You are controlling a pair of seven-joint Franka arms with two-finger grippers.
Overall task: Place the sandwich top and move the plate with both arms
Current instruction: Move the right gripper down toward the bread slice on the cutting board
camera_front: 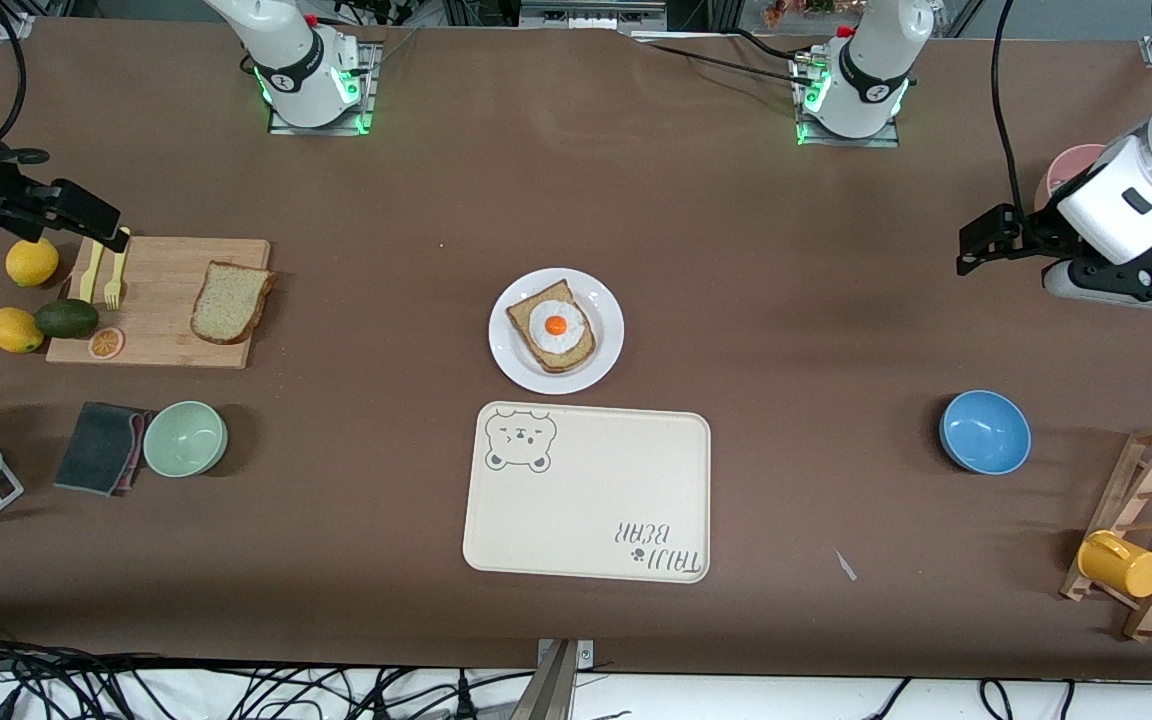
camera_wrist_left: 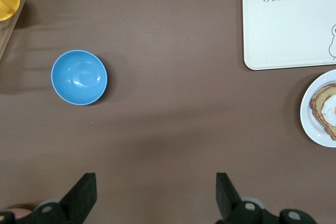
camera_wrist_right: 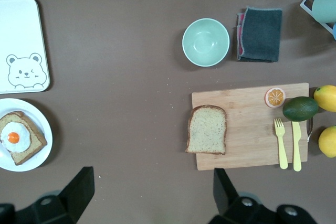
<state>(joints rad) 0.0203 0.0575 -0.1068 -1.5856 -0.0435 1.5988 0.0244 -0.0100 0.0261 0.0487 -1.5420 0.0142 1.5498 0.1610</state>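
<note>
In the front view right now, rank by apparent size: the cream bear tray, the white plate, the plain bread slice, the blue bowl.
1. cream bear tray
2. white plate
3. blue bowl and plain bread slice: look about alike, so unranked.

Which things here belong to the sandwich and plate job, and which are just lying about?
Belongs to the job:
- plain bread slice on the cutting board
- white plate with egg-topped bread
- left hand, open
- right hand, open

Just lying about:
- bear tray
- blue bowl
- green bowl
- lemons, avocado
- yellow mug
</note>
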